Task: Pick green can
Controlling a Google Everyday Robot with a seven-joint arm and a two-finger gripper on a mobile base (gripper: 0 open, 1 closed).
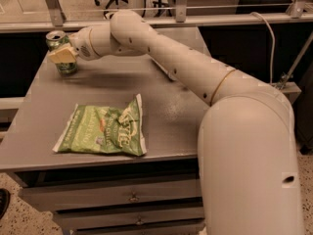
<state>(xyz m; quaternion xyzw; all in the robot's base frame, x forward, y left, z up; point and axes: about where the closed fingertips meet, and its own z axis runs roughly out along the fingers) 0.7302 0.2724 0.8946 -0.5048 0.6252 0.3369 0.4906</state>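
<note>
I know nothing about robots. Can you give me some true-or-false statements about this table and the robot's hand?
The green can stands upright at the far left corner of the table. True.
The hand is over the chip bag. False: it is at the can, away from the bag.
The chip bag lies flat near the table's front edge. True.
The table has open shelves below. False: it has closed drawers.

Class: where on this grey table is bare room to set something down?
Bare: between the small green aluminium can and the flat green chip bag; also right of the bag. Crowded: far-left corner, hand at the can.
</note>
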